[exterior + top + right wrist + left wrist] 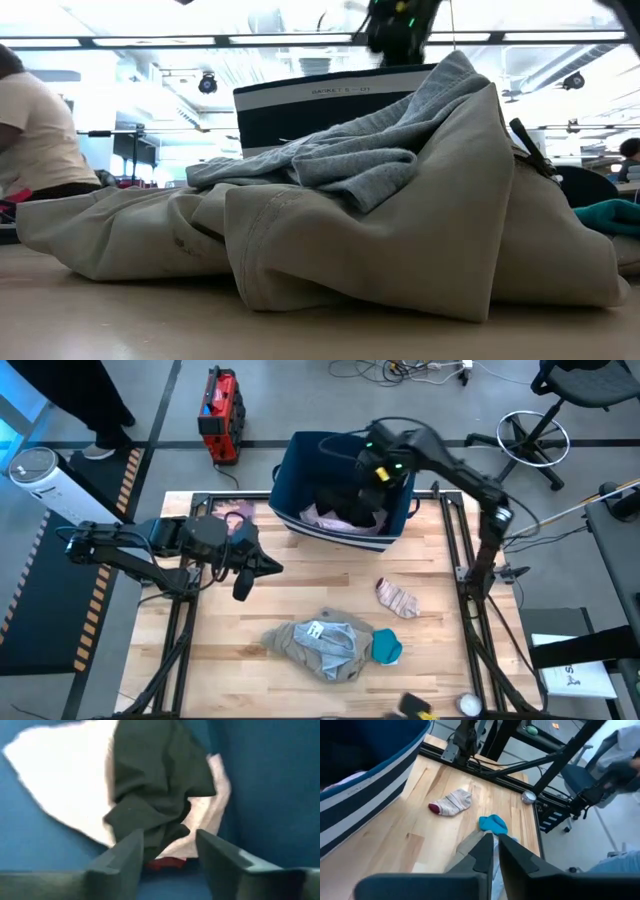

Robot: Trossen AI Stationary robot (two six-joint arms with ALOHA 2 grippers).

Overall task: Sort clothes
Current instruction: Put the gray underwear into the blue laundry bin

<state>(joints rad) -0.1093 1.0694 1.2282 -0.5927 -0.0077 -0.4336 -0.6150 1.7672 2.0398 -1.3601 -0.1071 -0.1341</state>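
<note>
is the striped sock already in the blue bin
No, the striped sock lies on the bare table, apart from the bin.

Bright overhead room light, blown-out ceiling glare in low view, right wrist view motion-blurred, soft shadows

Wooden table carries bin, sock, grey-beige garment, teal cloth.

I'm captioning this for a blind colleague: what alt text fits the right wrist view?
The right gripper, fingers apart, hangs inside the navy bin just above a black garment. The black garment lies draped over a pale pink one, with a bit of maroon cloth showing beneath.
</note>
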